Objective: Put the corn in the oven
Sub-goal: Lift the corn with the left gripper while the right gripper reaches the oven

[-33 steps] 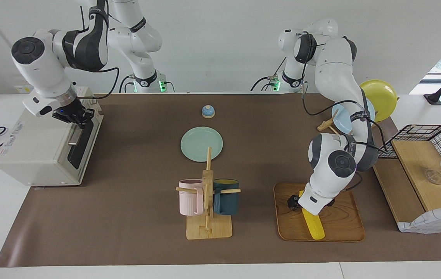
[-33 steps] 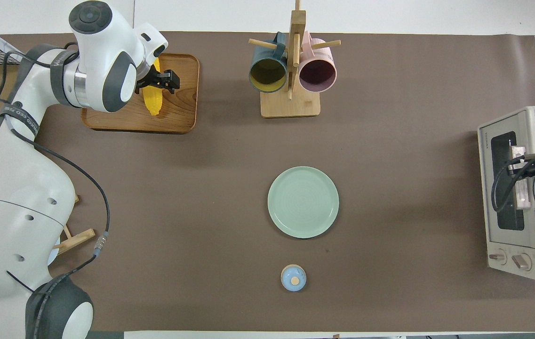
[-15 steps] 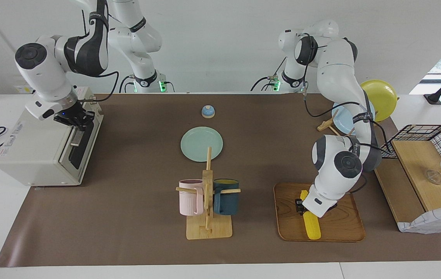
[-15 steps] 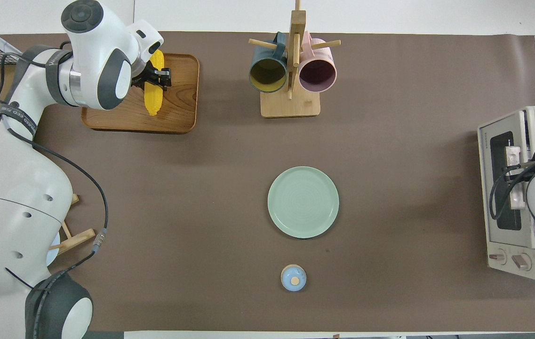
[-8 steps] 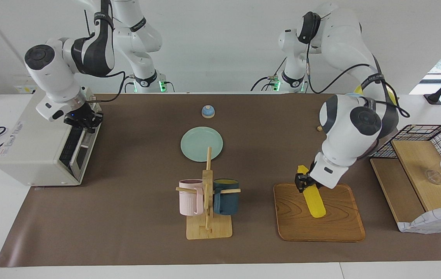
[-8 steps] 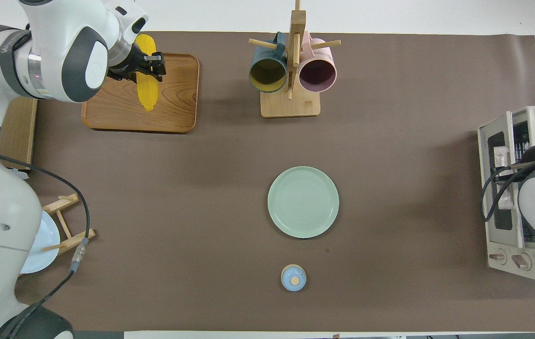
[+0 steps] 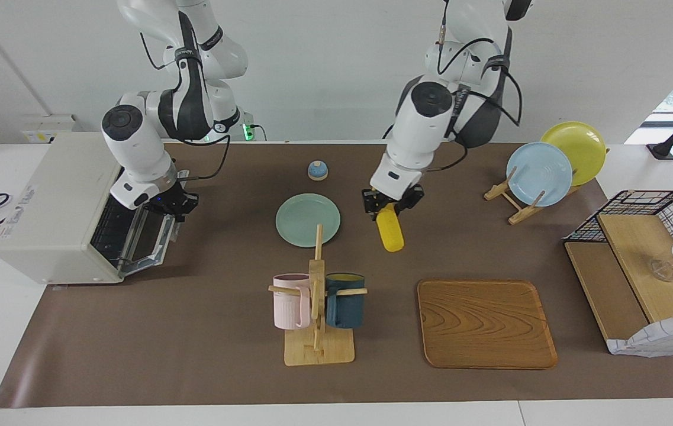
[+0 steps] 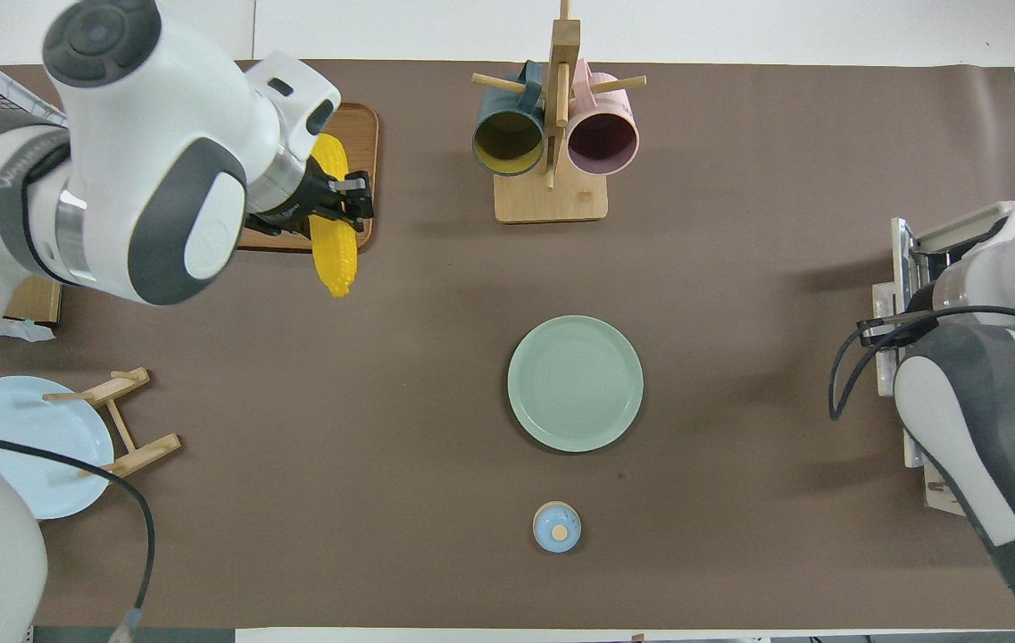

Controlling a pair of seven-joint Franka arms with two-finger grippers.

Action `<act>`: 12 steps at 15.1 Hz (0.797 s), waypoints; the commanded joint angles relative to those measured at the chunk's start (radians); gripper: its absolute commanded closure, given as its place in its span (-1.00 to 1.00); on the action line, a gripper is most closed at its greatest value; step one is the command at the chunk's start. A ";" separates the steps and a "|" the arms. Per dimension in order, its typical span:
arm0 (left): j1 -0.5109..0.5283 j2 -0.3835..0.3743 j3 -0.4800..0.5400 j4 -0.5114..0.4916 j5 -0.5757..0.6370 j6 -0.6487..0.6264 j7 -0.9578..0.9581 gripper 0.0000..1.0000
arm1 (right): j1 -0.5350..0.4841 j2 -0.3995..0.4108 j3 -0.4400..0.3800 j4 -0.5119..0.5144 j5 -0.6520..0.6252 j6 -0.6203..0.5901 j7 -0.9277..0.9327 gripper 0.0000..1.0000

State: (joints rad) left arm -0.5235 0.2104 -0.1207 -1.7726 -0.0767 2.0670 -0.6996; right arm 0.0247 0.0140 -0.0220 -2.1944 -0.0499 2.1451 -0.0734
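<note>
One corn (image 7: 390, 234) hangs in the air at centre frame of the facing view, over the bare brown counter (image 7: 206, 331) beside the green plate (image 7: 307, 219), clamped in the left hand (image 7: 387, 204). At left of frame, one oven (image 7: 55, 216) stands with its door tipped open; the right hand (image 7: 170, 204) grips the door's edge. Three plates, two mugs (image 7: 345, 300), one wooden tray (image 7: 486, 324).

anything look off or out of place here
Nothing stands out. The left claw holds the corn in the air, hanging tilted, over the mat beside the green plate. The right claw is at the oven door, which is pulled open. Nothing spilled or toppled.
</note>
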 commanded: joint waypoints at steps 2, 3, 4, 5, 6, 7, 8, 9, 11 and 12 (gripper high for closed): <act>-0.146 -0.071 0.021 -0.191 -0.017 0.234 -0.105 1.00 | 0.000 0.023 -0.016 -0.074 -0.004 0.166 0.012 1.00; -0.177 -0.057 0.023 -0.192 -0.017 0.267 -0.130 1.00 | 0.001 0.033 -0.016 -0.077 -0.004 0.179 0.023 1.00; -0.200 -0.033 0.023 -0.192 -0.017 0.306 -0.145 1.00 | 0.014 0.040 -0.016 -0.077 -0.002 0.185 0.030 1.00; -0.222 -0.013 0.023 -0.188 -0.017 0.329 -0.155 1.00 | 0.024 0.041 -0.016 -0.077 -0.001 0.185 0.033 1.00; -0.248 0.013 0.023 -0.186 -0.017 0.352 -0.158 1.00 | 0.027 0.049 -0.016 -0.077 -0.001 0.188 0.044 1.00; -0.259 0.038 0.024 -0.183 -0.017 0.379 -0.162 1.00 | 0.037 0.055 -0.016 -0.077 -0.001 0.196 0.061 1.00; -0.265 0.067 0.024 -0.176 -0.015 0.398 -0.167 1.00 | 0.046 0.066 -0.016 -0.079 -0.001 0.206 0.069 1.00; -0.286 0.087 0.026 -0.168 -0.015 0.404 -0.169 1.00 | 0.046 0.075 -0.016 -0.079 -0.001 0.208 0.070 1.00; -0.297 0.110 0.027 -0.166 -0.011 0.418 -0.176 1.00 | 0.047 0.083 -0.015 -0.079 -0.001 0.225 0.082 1.00; -0.297 0.112 0.027 -0.166 -0.009 0.421 -0.173 1.00 | 0.057 0.086 -0.015 -0.079 -0.001 0.226 0.096 1.00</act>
State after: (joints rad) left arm -0.7979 0.3095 -0.1156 -1.9466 -0.0769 2.4652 -0.8676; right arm 0.0616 0.0923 -0.0265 -2.2700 -0.0466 2.3461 -0.0128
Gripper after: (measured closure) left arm 0.476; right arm 0.991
